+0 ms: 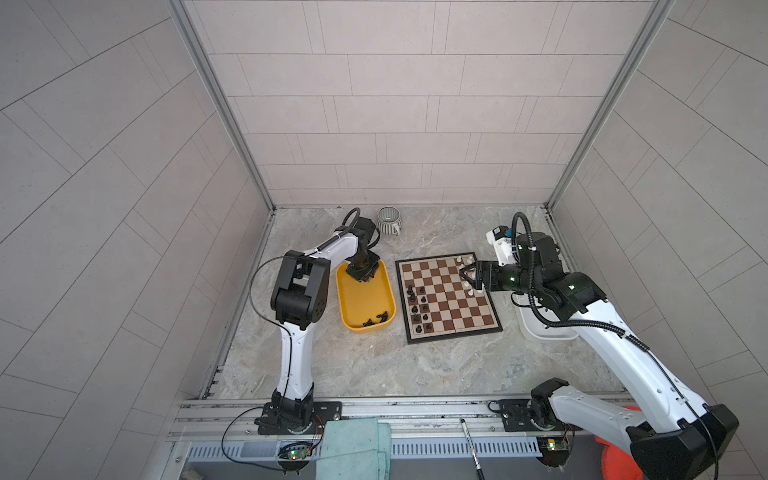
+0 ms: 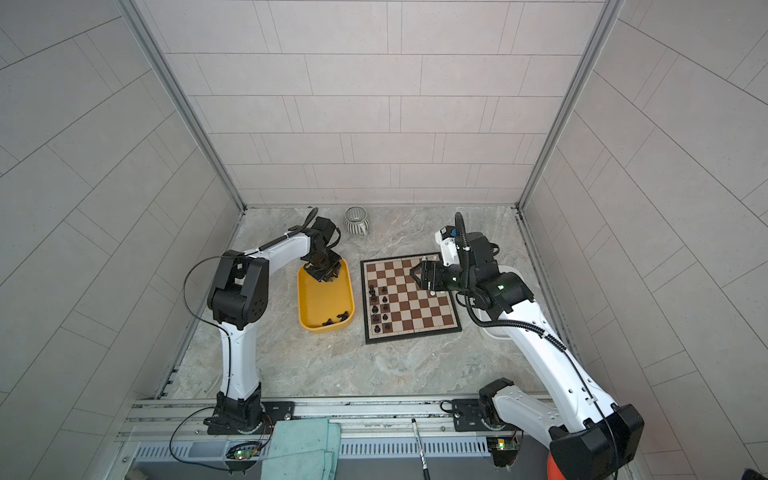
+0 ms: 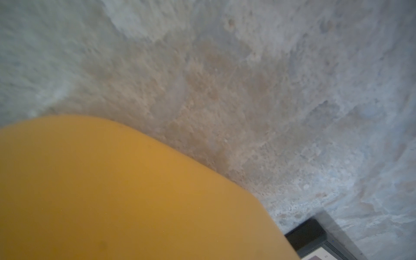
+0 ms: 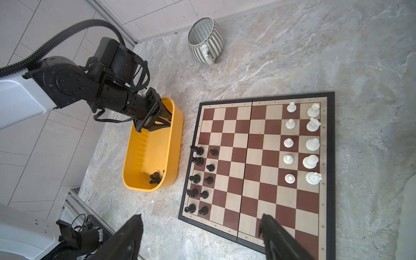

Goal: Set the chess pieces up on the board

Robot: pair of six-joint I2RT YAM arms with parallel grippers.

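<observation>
The board point(image 1: 453, 307) point(image 2: 415, 311) point(image 4: 258, 157) lies flat on the stone table. Black chess pieces point(image 4: 195, 179) point(image 1: 417, 309) stand in two columns along its left side. White chess pieces point(image 4: 311, 143) point(image 1: 471, 293) stand in two columns at its far right. More black pieces point(image 4: 154, 177) point(image 1: 376, 320) lie at the near end of a yellow tray point(image 1: 361, 299) point(image 3: 112, 191) point(image 4: 146, 153). My left gripper point(image 1: 365, 277) point(image 2: 326, 274) point(image 4: 166, 118) dips into the tray's far end; its jaws are hidden. My right gripper point(image 1: 464, 277) point(image 2: 415, 277) point(image 4: 202, 225) hovers open and empty above the board's right part.
A striped mug point(image 1: 388, 220) point(image 4: 206, 40) lies at the back of the table. A white tray point(image 1: 536, 328) sits right of the board, under my right arm. A green cloth point(image 1: 353, 449) and a pen point(image 1: 469, 444) rest on the front rail.
</observation>
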